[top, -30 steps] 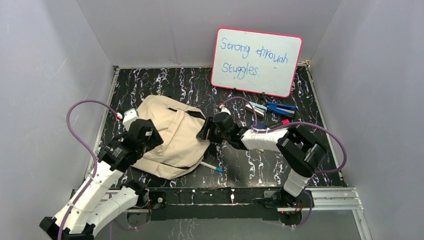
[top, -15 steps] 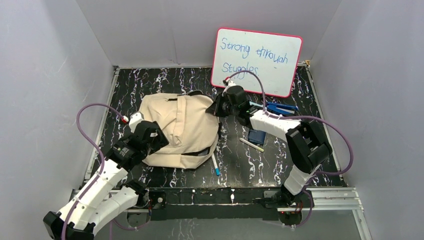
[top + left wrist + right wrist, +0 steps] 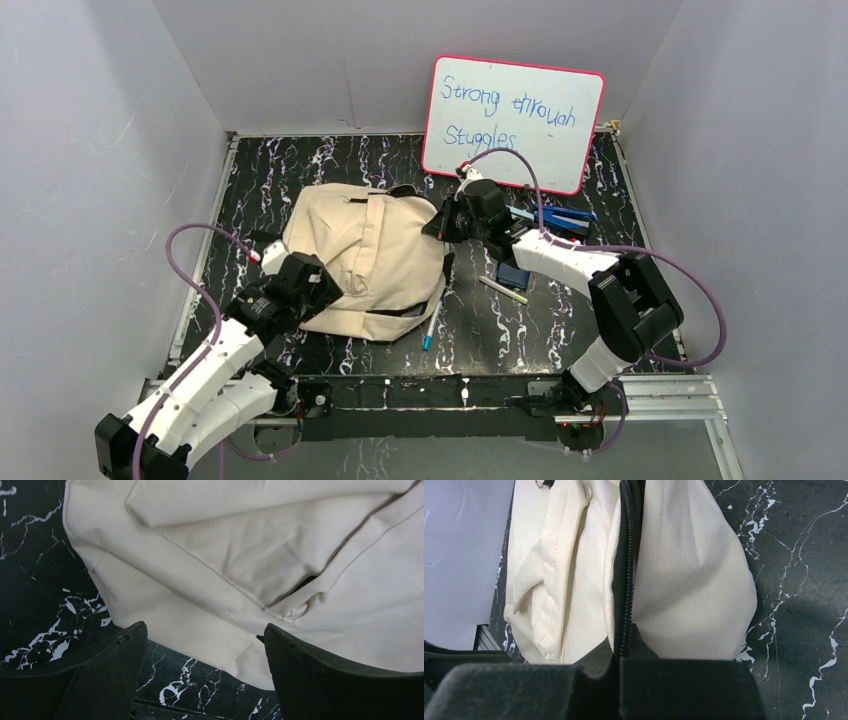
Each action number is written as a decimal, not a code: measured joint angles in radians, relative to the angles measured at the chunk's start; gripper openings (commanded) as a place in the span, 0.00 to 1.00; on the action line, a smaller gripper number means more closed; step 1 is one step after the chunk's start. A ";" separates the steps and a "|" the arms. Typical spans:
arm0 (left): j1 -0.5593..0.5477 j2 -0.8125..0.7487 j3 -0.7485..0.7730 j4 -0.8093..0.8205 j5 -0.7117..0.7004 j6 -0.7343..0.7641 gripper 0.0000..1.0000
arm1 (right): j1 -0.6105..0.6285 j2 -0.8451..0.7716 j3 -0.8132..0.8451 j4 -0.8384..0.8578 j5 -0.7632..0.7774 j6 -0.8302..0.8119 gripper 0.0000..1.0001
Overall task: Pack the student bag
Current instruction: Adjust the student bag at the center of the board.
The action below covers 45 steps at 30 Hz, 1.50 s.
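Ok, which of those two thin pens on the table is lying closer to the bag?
The blue-tipped pen, lying right by the student bag's near right edge. The other pen sits further right, beside a small dark blue object.

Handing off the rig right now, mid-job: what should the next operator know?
Left end effector: open, astride the near-left edge of the bag, gripping nothing.
Right end effector: shut on the bag's zipper seam, far-right side.
The bag lies mid-table. Two pens, a small dark blue item and a blue tool lie loose to its right.
Done: zipper side gripped. Left: open the bag, load the loose items. Its contents cannot be seen.
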 measured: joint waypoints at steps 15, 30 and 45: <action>0.007 0.122 -0.227 0.275 -0.028 -0.150 0.84 | 0.003 -0.133 -0.040 -0.089 -0.060 -0.009 0.00; 0.366 0.629 0.014 0.666 0.104 0.054 0.86 | 0.132 -0.139 -0.039 -0.127 -0.121 0.067 0.47; 0.449 0.647 0.231 0.687 0.186 0.280 0.87 | 0.336 -0.237 -0.068 -0.309 0.182 0.050 0.80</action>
